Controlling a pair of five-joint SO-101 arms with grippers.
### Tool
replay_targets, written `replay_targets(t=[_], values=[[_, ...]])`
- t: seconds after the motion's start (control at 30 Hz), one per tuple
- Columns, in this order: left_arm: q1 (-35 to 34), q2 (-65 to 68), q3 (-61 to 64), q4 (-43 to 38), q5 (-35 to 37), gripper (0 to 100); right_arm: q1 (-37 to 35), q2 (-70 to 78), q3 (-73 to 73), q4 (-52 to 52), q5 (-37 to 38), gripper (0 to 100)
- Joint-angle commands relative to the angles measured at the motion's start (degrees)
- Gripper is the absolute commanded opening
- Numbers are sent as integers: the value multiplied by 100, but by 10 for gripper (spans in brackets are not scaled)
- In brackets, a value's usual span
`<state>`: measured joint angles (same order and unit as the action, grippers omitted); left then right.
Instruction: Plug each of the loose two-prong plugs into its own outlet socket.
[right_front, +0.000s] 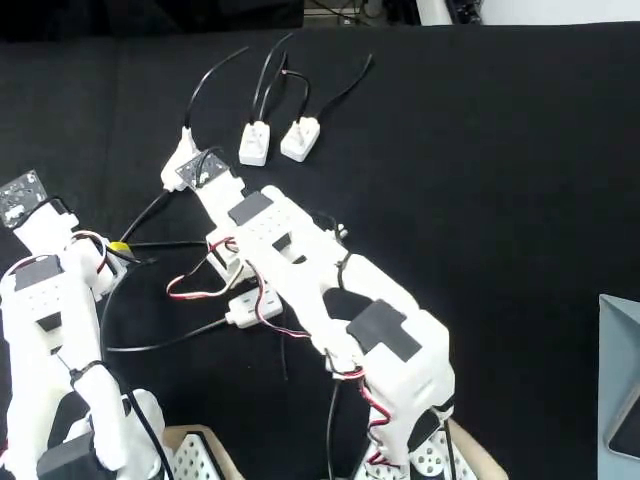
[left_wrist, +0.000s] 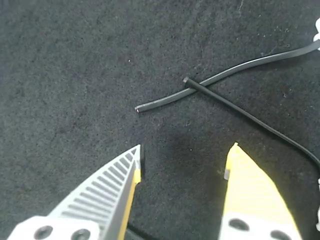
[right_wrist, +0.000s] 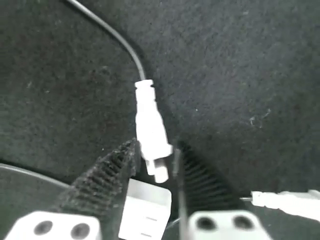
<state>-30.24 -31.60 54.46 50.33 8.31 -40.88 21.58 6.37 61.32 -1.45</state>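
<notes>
— Closest in, on the right wrist view, a white socket block (right_wrist: 145, 212) sits low between the fingers. What worries you?
— Alignment. The plug (right_wrist: 150, 127) looks slightly tilted against that block, so I'd guess its nose could miss the slots and skid off the face. Nothing pins the block either, and a push may just shove it across the black cloth (right_wrist: 250, 60).
— And the right gripper (right_wrist: 155, 149)?
— Narrowly parted and clenched on the plug's body near its nose, with both fingers touching its sides. Its cable (right_wrist: 107, 30) trails away beyond, and a taut lead could twist the plug in the grip.
— The left gripper (left_wrist: 186, 147)?
— Spread wide, holding nothing, hovering above two crossed cable ends (left_wrist: 192, 85) on the cloth.
— Farther out?
— In the high view, two more white connectors (right_front: 255, 143) lie side by side toward the cloth's far side, well apart from the left arm, with their leads curling away.
</notes>
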Motion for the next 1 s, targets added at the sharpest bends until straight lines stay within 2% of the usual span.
replay_targets(t=[0.0,0.2,0.57,0.97], values=[[75,-132,-31,-88,9,270,-88,-40,-347,-114,18,25],[75,-132,-31,-88,9,270,-88,-31,-321,-70,-26,121],[75,-132,-31,-88,9,270,-97,409,-593,-220,-246,123],[75,-132,-31,-88,9,270,-70,593,-1200,484,-273,119]])
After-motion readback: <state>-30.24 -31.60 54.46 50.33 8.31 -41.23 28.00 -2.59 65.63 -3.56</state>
